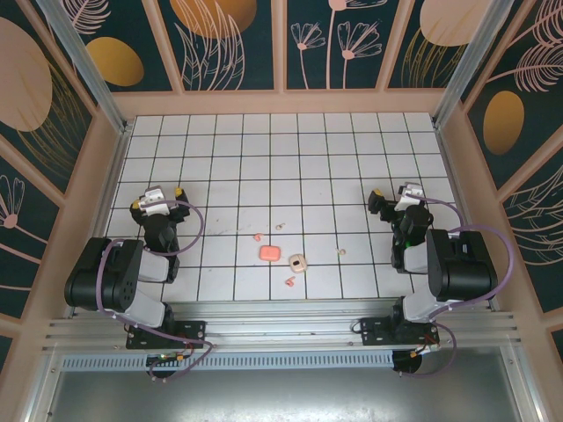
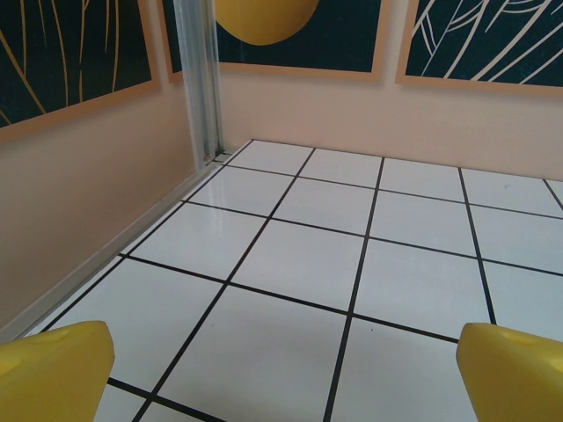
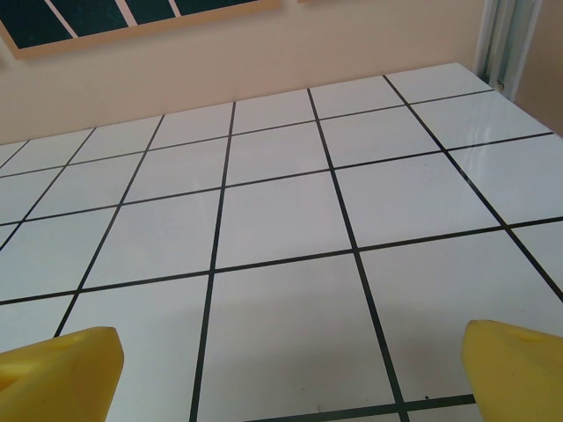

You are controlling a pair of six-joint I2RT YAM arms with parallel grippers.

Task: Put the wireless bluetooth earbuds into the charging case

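**While both grippers sit spread at the sides, all four buds lie loose on the tiles**

Top view: pink case (image 1: 269,253) and cream case (image 1: 297,262) sit just beside each other on the table (image 1: 352,141), toward the near edge. Cream is at 4 o'clock of pink. Too small to tell whether either lid is up.

Buds, all outside the cases:
- upper pink bud (image 1: 258,236): 11 o'clock of pink case, near but apart.
- upper cream bud (image 1: 280,226): 1 o'clock of pink case, a bit further out.
- lower pink bud (image 1: 288,282): 7 o'clock of cream case, near the table's front edge.
- right cream bud (image 1: 341,251): 3 o'clock of cream case, well apart from it.

Left gripper (image 1: 157,200): 10 o'clock of the cases, well apart from them, jaws wide. In the left wrist view the left fingertips (image 2: 54,369) sit in the bottom corners with bare tile between them. That camera faces a corner with a metal post (image 2: 201,79).

Right gripper (image 1: 391,193): 2 o'clock of the cases, also well apart, jaws wide. In the right wrist view the right fingertips (image 3: 57,374) sit in the bottom corners, with bare tile between them and a wall beyond.
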